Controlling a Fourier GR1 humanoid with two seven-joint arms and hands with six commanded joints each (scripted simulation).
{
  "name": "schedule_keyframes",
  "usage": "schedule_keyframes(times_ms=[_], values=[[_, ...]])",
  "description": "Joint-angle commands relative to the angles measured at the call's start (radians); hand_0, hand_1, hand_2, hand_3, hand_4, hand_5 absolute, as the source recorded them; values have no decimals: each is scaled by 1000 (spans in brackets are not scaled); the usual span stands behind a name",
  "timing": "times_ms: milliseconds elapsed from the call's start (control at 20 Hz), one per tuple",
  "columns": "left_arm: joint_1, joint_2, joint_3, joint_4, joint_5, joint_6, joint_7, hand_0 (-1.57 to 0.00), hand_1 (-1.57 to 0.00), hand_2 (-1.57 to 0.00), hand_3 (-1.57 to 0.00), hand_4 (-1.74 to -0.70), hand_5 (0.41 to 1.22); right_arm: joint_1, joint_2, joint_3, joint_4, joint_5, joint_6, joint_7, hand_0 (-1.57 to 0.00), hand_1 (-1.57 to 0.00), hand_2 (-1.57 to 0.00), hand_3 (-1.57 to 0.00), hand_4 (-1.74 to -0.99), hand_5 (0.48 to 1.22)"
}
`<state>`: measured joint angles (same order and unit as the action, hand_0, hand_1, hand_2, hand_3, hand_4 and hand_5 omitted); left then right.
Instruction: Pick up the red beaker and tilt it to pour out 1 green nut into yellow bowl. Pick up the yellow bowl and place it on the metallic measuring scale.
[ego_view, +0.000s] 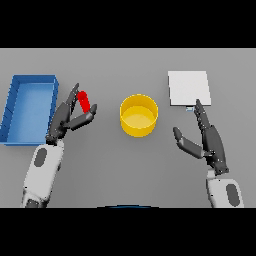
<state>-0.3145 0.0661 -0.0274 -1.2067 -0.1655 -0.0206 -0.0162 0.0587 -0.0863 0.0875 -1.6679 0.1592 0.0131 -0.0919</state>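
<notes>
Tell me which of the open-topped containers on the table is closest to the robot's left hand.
The red beaker, a small upright cylinder standing between the left hand's fingers and thumb. The round yellow bowl and rectangular blue bin sit apart from that hand.

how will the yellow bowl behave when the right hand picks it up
The yellow bowl looks rigid with straight walls, so it should probably hold shape. Its wide flat base suggests it won't tip easily. It seems wide for the right hand, so a rim pinch may slip.

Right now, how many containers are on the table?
3: a blue bin far left, a red beaker at the left hand, a yellow bowl in the middle.
</notes>
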Motion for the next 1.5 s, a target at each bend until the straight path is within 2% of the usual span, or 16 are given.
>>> schedule_keyframes(times_ms=[0, 50, 400, 500, 550, 650, 750, 800, 850, 900, 1000, 1050, 1100, 1250, 1300, 1450], values=[[-28, -4, 2, 32, -7, 7, 2, 1, 1, 1, 1, -1197, 657, -12, 2, 0, 1, 6, -7, 3, 1, 1, 1, 1, -1227, 630], [-51, -3, 7, 61, -16, 16, 6, 1, 1, 1, 1, -1197, 661, 1, 1, 1, -7, 5, -7, -13, 1, 1, 1, 1, -1226, 631], [-139, -16, 40, 198, -23, 52, -54, 1, 1, 1, 1, -1228, 687, 6, 4, -2, -10, 6, -14, 6, 1, 1, 1, 1, -1242, 642], [-155, -37, 67, 237, 8, 53, -114, 1, 1, 1, 1, -1270, 700, 1, 0, -8, -11, -3, -9, 10, 1, 1, 1, 1, -1244, 643], [-174, -41, 81, 269, 16, 57, -137, 1, 1, 1, 1, -1285, 708, 10, -3, -11, -10, -3, -10, -6, 1, 1, 1, 1, -1246, 645], [-184, -51, 102, 300, 37, 56, -163, -4, -7, -54, -37, -1328, 738, 12, -3, -8, -14, 0, -10, -10, 1, 1, 1, 1, -1244, 644], [-213, -73, 116, 339, 41, 80, -188, -207, -230, -287, -254, -1401, 787, 12, -5, -11, -19, -3, -9, -3, 1, 1, 1, 1, -1240, 645], [-215, -81, 120, 348, 36, 104, -195, -379, -406, -457, -518, -1410, 874, 15, -12, -12, -26, -1, -9, -5, 1, 1, 1, 1, -1236, 647], [-224, -79, 125, 368, 24, 130, -185, -551, -588, -662, -728, -1471, 943, 23, -5, -4, -34, 4, -11, -2, 1, 1, 1, 1, -1237, 648], [-231, -72, 118, 371, 0, 159, -170, -755, -783, -844, -884, -1519, 999, 32, -6, -9, -38, -4, -8, -4, 1, 1, 1, 1, -1239, 648], [-244, -74, 96, 387, -35, 176, -190, -1049, -1067, -1106, -1058, -1589, 1079, 14, -5, -10, -33, -2, -13, 20, 1, 1, 1, 1, -1239, 648], [-247, -73, 92, 393, -36, 175, -204, -1153, -1168, -1199, -1108, -1615, 1107, 20, -7, -9, -37, -3, -10, 8, 1, 1, 1, 1, -1241, 650], [-242, -81, 86, 387, -32, 171, -209, -1237, -1248, -1273, -1154, -1636, 1130, 14, -2, -8, -23, -4, -8, 5, 1, 1, 1, 1, -1242, 650], [-238, -78, 79, 374, -37, 175, -185, -1400, -1406, -1419, -1357, -1542, 1174, 10, -5, -12, -29, -21, 4, -2, 1, 1, 1, 1, -1255, 644], [-236, -80, 90, 371, -18, 158, -205, -1434, -1439, -1449, -1400, -1582, 1171, 11, -1, -10, -30, -18, -1, 10, 1, 1, 1, 1, -1251, 641], [-240, -74, 126, 328, 69, 95, -229, -1501, -1503, -1509, -1484, -1660, 1150, 22, 1, -1, -29, -2, -5, -4, 1, 1, 1, 1, -1246, 644]])
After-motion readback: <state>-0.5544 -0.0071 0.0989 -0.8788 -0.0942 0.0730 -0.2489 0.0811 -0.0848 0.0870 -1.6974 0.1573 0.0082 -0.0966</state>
